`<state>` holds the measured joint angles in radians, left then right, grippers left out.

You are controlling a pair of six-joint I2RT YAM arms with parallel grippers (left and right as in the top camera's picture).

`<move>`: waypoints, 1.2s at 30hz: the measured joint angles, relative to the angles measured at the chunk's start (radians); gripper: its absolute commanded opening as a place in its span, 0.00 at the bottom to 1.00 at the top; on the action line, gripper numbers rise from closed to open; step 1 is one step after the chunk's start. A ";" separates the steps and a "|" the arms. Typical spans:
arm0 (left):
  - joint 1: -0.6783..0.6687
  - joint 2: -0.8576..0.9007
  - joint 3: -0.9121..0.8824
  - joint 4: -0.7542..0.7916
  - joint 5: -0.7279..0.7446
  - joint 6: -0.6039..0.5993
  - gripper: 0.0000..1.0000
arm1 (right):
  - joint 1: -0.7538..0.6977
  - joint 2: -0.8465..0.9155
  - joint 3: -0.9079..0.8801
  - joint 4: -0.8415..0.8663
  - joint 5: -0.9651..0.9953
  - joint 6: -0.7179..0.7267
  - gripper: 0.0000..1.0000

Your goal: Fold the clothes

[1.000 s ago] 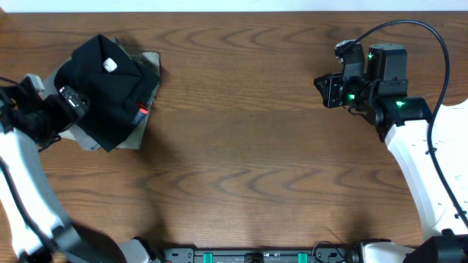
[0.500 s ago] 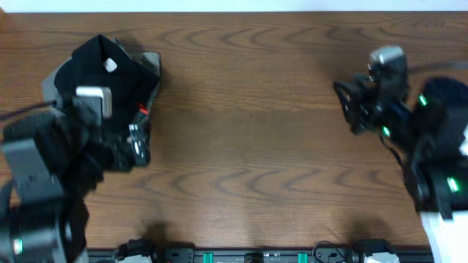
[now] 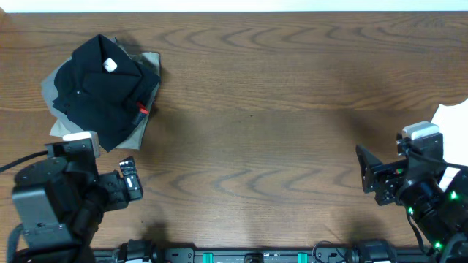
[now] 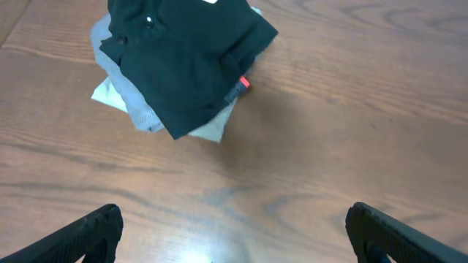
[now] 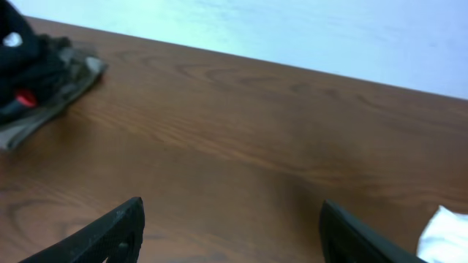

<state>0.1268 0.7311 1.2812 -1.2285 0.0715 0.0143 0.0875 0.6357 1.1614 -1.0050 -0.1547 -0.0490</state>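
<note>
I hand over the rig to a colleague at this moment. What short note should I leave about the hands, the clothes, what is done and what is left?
Left hand: open, empty, at the front left of the table.
Right hand: open, empty, at the front right.
Clothes: the black T-shirt lies folded on top of grey and tan pieces, one stack at the far left. A white piece lies at the right edge, mostly out of view.
Done: the stack looks folded.
Left: probably the white piece; whether it is folded cannot be told.
</note>
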 measured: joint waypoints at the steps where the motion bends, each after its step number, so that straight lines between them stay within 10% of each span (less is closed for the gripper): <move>1: 0.000 -0.011 -0.032 0.023 0.000 -0.004 0.98 | 0.000 0.000 -0.015 0.012 0.007 0.003 0.76; 4: 0.000 -0.052 -0.165 0.145 0.000 -0.030 0.98 | 0.000 0.000 -0.098 0.103 0.020 0.016 0.99; 36: 0.000 0.006 -0.318 0.235 0.003 -0.149 0.98 | 0.000 0.051 -0.290 0.383 -0.026 0.209 0.99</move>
<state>0.1268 0.7372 0.9630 -0.9939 0.0750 -0.1345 0.0875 0.6872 0.8719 -0.6224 -0.1802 0.1604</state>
